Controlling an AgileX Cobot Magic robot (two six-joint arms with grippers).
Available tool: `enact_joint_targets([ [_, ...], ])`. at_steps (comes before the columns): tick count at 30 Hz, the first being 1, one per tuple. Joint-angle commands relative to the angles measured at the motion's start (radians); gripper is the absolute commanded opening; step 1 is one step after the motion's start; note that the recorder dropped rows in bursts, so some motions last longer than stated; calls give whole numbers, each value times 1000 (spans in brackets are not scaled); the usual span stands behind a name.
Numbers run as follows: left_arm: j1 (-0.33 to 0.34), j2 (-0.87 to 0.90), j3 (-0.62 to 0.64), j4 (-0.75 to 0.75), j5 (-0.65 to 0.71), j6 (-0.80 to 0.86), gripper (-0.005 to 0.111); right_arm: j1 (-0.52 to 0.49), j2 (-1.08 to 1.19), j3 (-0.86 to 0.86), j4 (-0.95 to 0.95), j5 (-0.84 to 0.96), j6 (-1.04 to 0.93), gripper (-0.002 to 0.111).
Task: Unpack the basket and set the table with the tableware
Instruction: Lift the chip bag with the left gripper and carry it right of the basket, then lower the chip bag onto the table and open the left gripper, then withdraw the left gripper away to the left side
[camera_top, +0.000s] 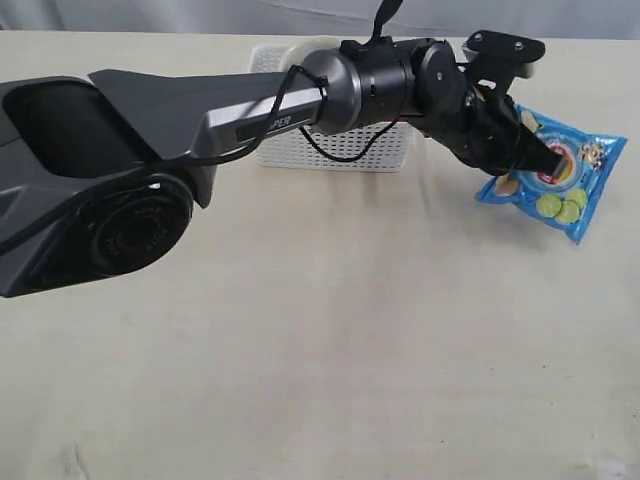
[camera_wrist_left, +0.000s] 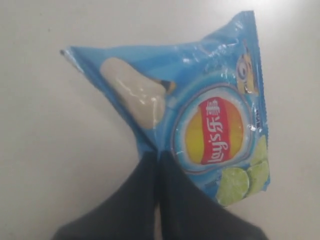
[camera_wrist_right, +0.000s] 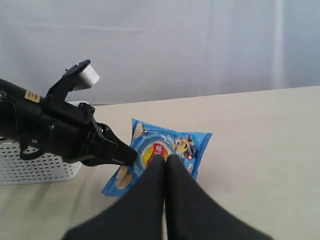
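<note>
Cream tabletop (camera_top: 300, 350), pale curtain (camera_wrist_right: 175, 45) behind; left tool (camera_wrist_left: 158, 156) pinches chips bag (camera_wrist_left: 210, 115), right tool (camera_wrist_right: 165, 159) closed empty

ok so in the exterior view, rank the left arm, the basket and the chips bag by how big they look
1. left arm: by far the largest, though it is nearest the camera.
2 and 3. basket and chips bag: they look about alike. The arm hides part of the basket, so I won't rank them.

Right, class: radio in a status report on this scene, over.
Left gripper shut on chips bag, right of basket. Right gripper shut, empty. Basket contents hidden by arm.
</note>
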Motion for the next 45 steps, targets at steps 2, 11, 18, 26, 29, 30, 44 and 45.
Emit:
enact_joint_targets([
  [2, 4, 7, -6, -6, 34, -6, 0, 1, -2, 1, -7, -1, -3, 0],
  [11, 3, 9, -6, -6, 18, -6, 36, 1, -2, 1, -7, -3, -2, 0],
  [18, 3, -18, -6, -6, 14, -6, 42, 1, -2, 1, -7, -3, 2, 0],
  [26, 3, -103, -6, -6, 47, -6, 42, 1, -2, 1, -7, -3, 2, 0],
  [29, 3, -134, -6, -4, 72, -6, 42, 1, -2, 1, -7, -3, 2, 0],
  [30, 3, -142, -6, -7, 81, -6, 42, 1, -2, 1, -7, -3, 2, 0],
  [44, 14, -305, -6, -5, 295, -2, 0, 1, -2, 1, -7, -3, 0, 0],
  [45, 14, -319, -6, -2, 321, -2, 0, 1, -2, 1, -7, -3, 0, 0],
])
